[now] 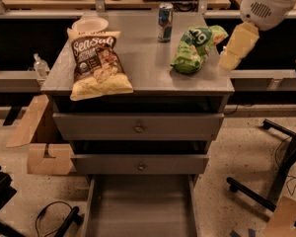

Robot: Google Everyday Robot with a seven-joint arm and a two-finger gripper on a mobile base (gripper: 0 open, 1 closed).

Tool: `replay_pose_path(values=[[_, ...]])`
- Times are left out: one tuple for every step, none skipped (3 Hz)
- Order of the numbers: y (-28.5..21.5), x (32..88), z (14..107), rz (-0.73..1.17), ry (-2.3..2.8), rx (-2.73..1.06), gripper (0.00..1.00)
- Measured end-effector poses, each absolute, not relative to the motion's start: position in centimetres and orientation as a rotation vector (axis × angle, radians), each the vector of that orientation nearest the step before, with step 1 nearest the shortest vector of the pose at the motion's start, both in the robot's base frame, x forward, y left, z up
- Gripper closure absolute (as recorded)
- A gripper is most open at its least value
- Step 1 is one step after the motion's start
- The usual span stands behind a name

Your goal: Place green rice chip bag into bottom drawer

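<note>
The green rice chip bag [195,49] lies on the grey cabinet top [148,63], right of centre in the upper part of the frame. The gripper [230,60] hangs at the upper right and seems to be just beside the bag. I cannot tell whether it is spread or closed. The bottom drawer [140,206] stands pulled out at lower centre.

On cabinet top [148,70], green rice chip bag [195,48]; gripper [231,59] just right — bottom drawer [140,206] below, forward.
</note>
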State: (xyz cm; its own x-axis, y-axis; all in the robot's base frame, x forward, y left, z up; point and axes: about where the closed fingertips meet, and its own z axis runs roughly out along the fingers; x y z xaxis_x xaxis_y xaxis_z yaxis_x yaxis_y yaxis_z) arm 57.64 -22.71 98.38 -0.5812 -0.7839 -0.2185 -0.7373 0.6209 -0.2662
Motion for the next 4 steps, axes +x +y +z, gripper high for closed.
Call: replay_pose_path(values=[[-22.8,61.1,98.6,-0.255,2.641,-0.95,0.0],[-22.8,61.1,98.6,-0.255,2.64,-0.951,0.0],[-22.5,63.1,98.2,-0.234,2.663,-0.83,0.0],[-22.2,66.5,97.2,-0.21,2.738,-0.593,0.0]])
